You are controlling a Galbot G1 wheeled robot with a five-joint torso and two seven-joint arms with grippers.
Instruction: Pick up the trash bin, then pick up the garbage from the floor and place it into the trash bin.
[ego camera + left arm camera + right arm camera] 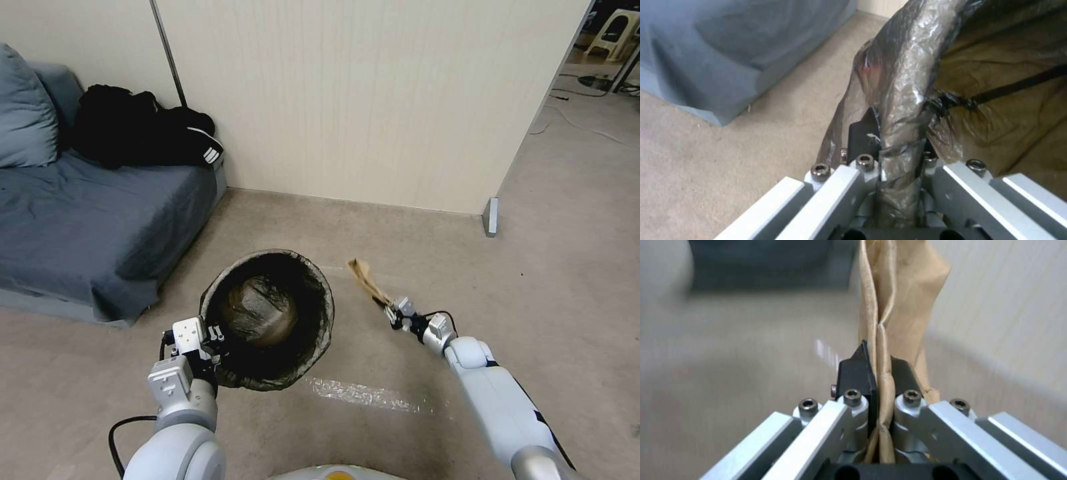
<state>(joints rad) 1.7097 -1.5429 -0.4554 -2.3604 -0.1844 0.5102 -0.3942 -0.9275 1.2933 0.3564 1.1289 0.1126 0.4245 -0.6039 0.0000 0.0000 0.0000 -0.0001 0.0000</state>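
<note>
From my head camera, the blue-grey bed (87, 220) fills the left of the frame, with a pillow (23, 110) at upper left and a black garment (143, 133) heaped against the wall. A pale panel wall (360, 93) spans the upper middle and ends at a corner post (491, 217) right of centre; beyond it, in the upper right, the floor runs on past loose cables (573, 117) and a stool (617, 30). The carpet (413, 233) between wall and me lies bare, and a shiny strip of tape (363, 395) sits low in the middle. My left claw (215, 347), lower left, is clamped on the near rim of the trash bin (270, 320), which is tipped so its dark-lined mouth faces up toward me, close beside the bed's corner. My right claw (393, 312), right of centre, pinches the brown paper bag (367, 280); its long axis slants up and to the left, toward the wall, and its free end is near the bin's right rim but apart from it.

In my left wrist view, my left claw (900, 150) is closed over the bag-wrapped rim of the trash bin (907, 73), which runs from bottom centre to the top of the frame. The bed (738, 50) fills the upper left, open carpet (729, 156) the lower left.

In my right wrist view, my right claw (880, 373) grips the brown paper bag (898, 290), flattened and creased, standing straight up the frame from between the black pads (856, 373). Wall (1005, 306) lies to the right, blurred carpet (729, 356) to the left.
</note>
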